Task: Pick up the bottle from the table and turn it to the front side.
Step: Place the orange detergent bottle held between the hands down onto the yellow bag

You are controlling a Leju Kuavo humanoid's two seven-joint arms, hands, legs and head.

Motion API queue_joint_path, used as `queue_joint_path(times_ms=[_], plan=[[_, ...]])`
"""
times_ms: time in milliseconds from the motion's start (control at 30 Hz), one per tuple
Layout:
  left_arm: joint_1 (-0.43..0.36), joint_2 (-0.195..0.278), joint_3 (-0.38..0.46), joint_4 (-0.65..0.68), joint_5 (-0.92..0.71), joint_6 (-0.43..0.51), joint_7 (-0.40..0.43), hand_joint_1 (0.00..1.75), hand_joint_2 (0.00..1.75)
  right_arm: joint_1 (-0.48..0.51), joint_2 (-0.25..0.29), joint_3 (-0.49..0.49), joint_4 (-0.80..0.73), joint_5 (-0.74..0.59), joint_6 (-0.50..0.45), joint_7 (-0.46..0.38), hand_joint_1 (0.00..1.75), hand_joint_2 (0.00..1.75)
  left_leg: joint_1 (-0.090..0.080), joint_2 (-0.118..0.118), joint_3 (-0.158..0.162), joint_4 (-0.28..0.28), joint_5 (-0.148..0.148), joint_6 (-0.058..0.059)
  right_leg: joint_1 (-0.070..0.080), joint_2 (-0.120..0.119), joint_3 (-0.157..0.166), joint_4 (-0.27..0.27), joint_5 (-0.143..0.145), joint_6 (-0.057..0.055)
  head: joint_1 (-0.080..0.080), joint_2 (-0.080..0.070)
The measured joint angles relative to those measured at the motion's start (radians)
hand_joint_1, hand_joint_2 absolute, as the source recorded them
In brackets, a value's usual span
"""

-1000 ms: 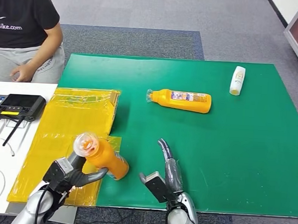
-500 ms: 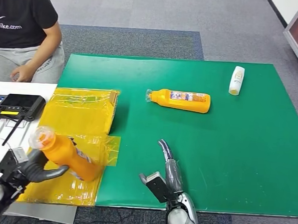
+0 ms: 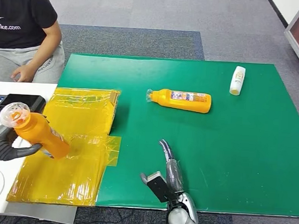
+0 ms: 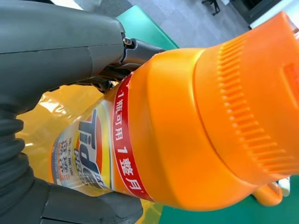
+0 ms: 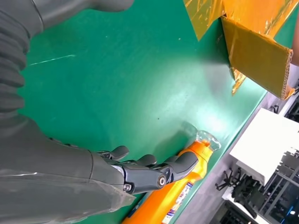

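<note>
My left hand (image 3: 7,148) grips an orange detergent bottle (image 3: 35,130) at the far left, tilted, its clear-capped end up and toward the left, held above the yellow-taped cardboard (image 3: 78,133). In the left wrist view the same bottle (image 4: 183,126) shows its orange cap and printed label, with the hand (image 4: 53,70) wrapped around its body. A second orange bottle (image 3: 180,100) lies on its side mid-mat; the right wrist view catches its neck end (image 5: 183,182). My right hand (image 3: 167,174) hovers open at the mat's near edge, fingers extended (image 5: 148,170), holding nothing.
A green mat (image 3: 233,146) covers the table. A small white bottle (image 3: 237,80) lies at the back right. A black controller (image 3: 17,101) and cables sit on the white surface at left. A person in a black shirt (image 3: 23,30) sits at the back left.
My left hand has carried the orange bottle leftward and upward, from the mat's near edge to above the left side of the yellow cardboard. The right hand has not moved.
</note>
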Motion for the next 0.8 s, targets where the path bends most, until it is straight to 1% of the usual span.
queue_joint_path(times_ms=[100,200,333,467,567,667,800], plan=[[-0.021,0.008,-0.003,0.0,0.021,-0.018,0.013,1.75,1.75,-0.002,0.001,0.0,0.001,0.0,0.001,-0.004,0.0,1.75,0.0,0.0,0.0,0.0,0.0,0.0,0.0,0.0,0.0,0.0,0.0,0.0,0.0,0.0],[-0.048,0.014,-0.021,0.004,0.045,-0.059,0.033,1.75,1.75,-0.009,0.004,0.0,0.007,0.0,0.004,-0.008,0.0,1.75,0.0,0.0,0.0,0.0,0.0,0.0,0.0,0.0,0.0,0.0,0.0,0.0,0.0,0.0],[-0.085,0.005,-0.095,0.043,0.045,-0.09,0.035,1.75,1.75,-0.03,0.017,0.005,0.026,-0.001,0.012,-0.013,0.0,1.75,0.0,0.0,0.0,0.0,0.0,0.0,0.0,0.0,0.0,0.0,0.0,0.0,0.0,0.0],[-0.107,-0.019,-0.206,0.119,0.028,-0.073,0.023,1.75,1.75,-0.049,0.031,0.017,0.052,-0.008,0.014,-0.015,0.0,1.75,0.0,0.0,0.0,0.0,0.0,0.0,0.0,0.0,0.0,0.0,0.001,0.0,0.0,0.0],[-0.129,-0.042,-0.259,0.169,0.025,-0.071,0.028,1.75,1.75,-0.056,0.035,0.025,0.066,-0.012,0.021,-0.016,0.0,1.75,0.0,0.0,0.0,0.0,0.0,0.0,0.0,-0.001,0.0,0.0,0.0,0.0,0.0,0.0],[-0.186,-0.081,-0.315,0.251,0.001,-0.06,0.033,1.75,1.75,-0.07,0.044,0.044,0.082,-0.015,0.03,-0.014,0.0,1.75,0.0,-0.001,0.001,0.0,0.0,0.0,-0.001,-0.003,0.002,0.0,0.0,0.0,0.0,0.0],[-0.278,-0.14,-0.409,0.373,-0.085,0.01,-0.001,1.75,1.75,-0.083,0.056,0.071,0.096,-0.024,0.031,-0.006,0.0,1.75,-0.001,-0.003,0.005,0.0,0.0,0.001,-0.001,-0.003,0.007,0.0,0.0,0.0,0.0,0.0]])
